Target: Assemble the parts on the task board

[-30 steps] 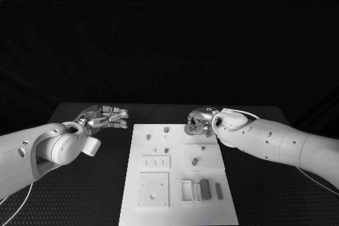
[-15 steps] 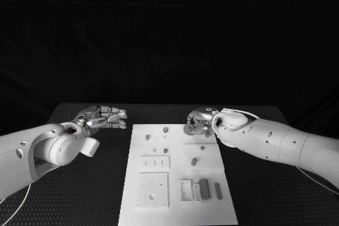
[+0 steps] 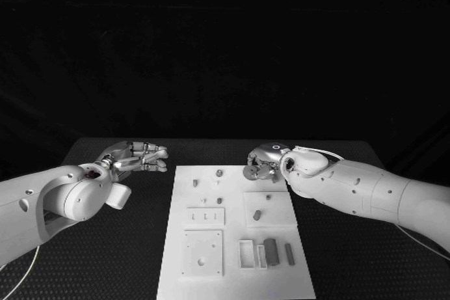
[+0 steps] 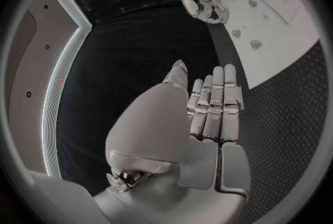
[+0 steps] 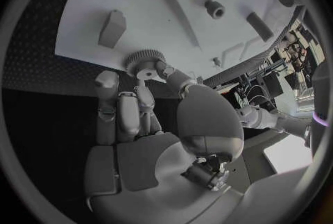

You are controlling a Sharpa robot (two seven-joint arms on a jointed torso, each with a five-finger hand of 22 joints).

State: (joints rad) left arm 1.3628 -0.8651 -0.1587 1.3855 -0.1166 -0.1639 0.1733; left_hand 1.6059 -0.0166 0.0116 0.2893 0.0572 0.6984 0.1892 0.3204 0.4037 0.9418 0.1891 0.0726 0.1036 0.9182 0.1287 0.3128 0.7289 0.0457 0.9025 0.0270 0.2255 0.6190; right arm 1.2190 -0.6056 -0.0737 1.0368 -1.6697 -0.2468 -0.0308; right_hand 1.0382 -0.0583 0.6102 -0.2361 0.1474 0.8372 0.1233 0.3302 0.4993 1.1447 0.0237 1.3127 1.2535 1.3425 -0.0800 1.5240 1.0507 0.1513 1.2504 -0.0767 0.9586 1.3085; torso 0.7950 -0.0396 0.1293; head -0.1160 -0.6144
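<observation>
The white task board lies in the middle of the black table, and everything here is placed from it. Small grey parts stand in its far half as short pegs, a few more sit on raised white blocks at its middle, and a dark bar lies with pale frames at its near right corner. Just over the board's far right corner hangs the right robot hand, pinching a small toothed gear between thumb and fingertips; the right wrist view has the gear held close above the white surface, near a peg and a short ring-like piece. Off the board's far left corner, above bare table, the left robot hand holds nothing: its fingers lie straight and side by side, with the thumb apart.
</observation>
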